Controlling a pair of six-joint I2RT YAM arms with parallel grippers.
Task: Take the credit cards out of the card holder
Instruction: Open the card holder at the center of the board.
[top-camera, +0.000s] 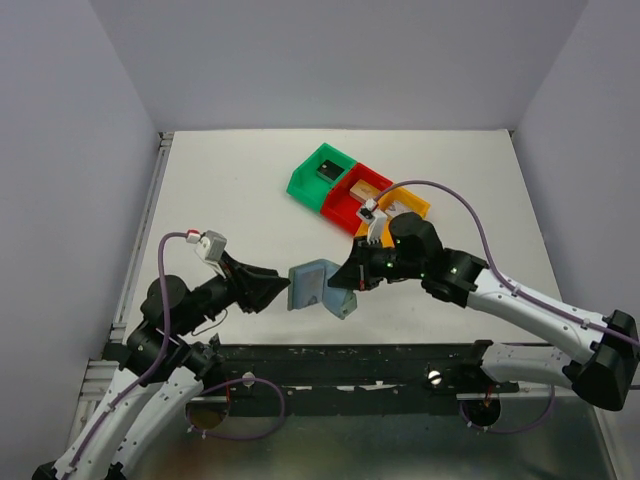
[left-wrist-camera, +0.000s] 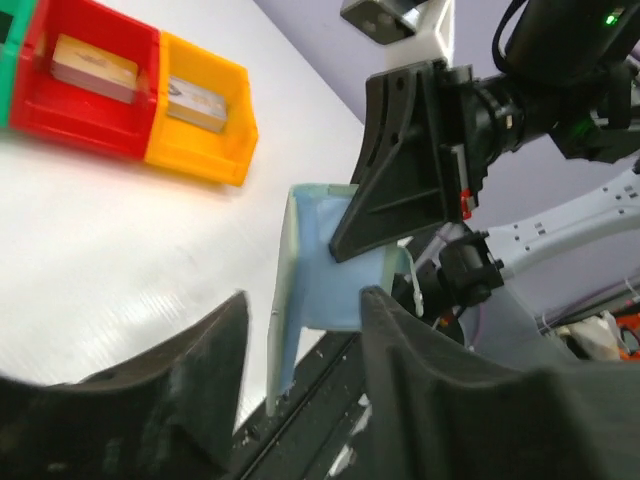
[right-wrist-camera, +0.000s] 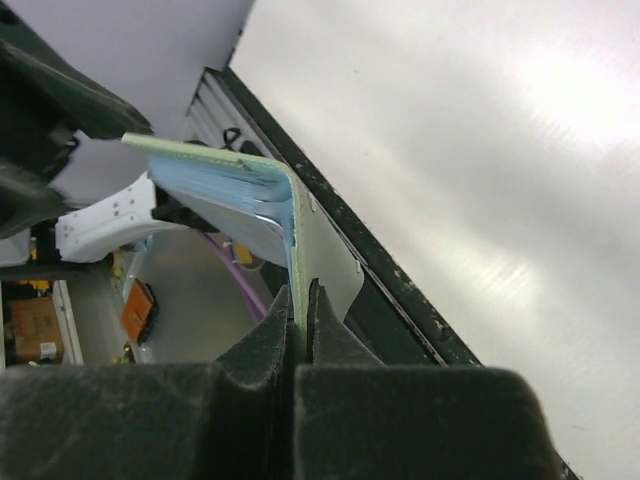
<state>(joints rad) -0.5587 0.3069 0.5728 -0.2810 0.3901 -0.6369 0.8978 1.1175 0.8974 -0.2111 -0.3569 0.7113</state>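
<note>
The counter (top-camera: 230, 190) is a plain white sheet with a soft sheen, and light glares off it in the right wrist view. Pale grey-lavender walls (top-camera: 330, 60) close it in on the left, back and right. A metal rail (top-camera: 140, 230) runs down its left side, and a black bar (top-camera: 350, 355) crosses the near edge.

Toward the back of the counter, three small bins stand touching in a slanted row. The green bin (top-camera: 305, 180) holds the black card (top-camera: 328, 170), the red bin (left-wrist-camera: 60, 115) holds the tan card (left-wrist-camera: 93, 62), and the orange bin (left-wrist-camera: 215, 150) holds the silver-grey card (left-wrist-camera: 195, 100).

The card holder (top-camera: 312, 285) is above the near edge of the counter, between the two arms. It is held upright and is folded open in a V. Its lower edge is clear of the counter.

The right claw (top-camera: 340, 283) is pressed together on the edge of one panel, with the thin panel pinched between its fingers (right-wrist-camera: 265, 340).

The left claw (top-camera: 278, 288) faces the holder from the other side. Its fingers (left-wrist-camera: 215, 370) stand apart, and the free edge of the other panel is in the gap between them with no clear contact.
</note>
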